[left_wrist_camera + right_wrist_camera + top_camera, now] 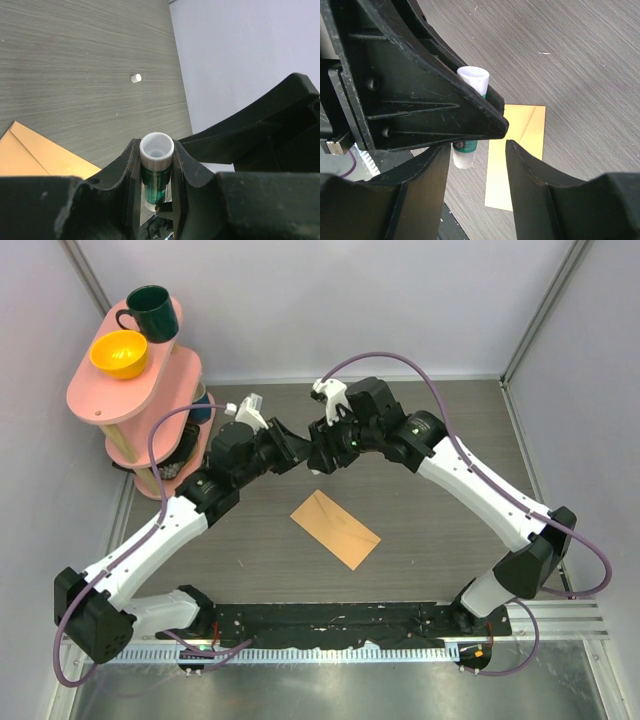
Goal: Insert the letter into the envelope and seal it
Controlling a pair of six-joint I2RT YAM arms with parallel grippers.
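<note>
The tan-brown envelope [335,528] lies flat on the table's middle; it also shows in the left wrist view [35,157] and the right wrist view [517,150]. The letter is out of view. Above the table behind the envelope, my left gripper [298,448] [156,162] is shut on a green glue stick [156,150] with white ends, whose open top has no cap. My right gripper [318,445] [477,146] faces it tip to tip. Its jaws stand apart, with the stick's lower end [463,156] just beside its left finger [422,190].
A small white cap [135,78] lies on the table towards the back wall. At the back left stands a pink tiered shelf [150,390] with a green mug [150,312] and a yellow bowl [119,353]. A black rail [330,625] runs along the near edge.
</note>
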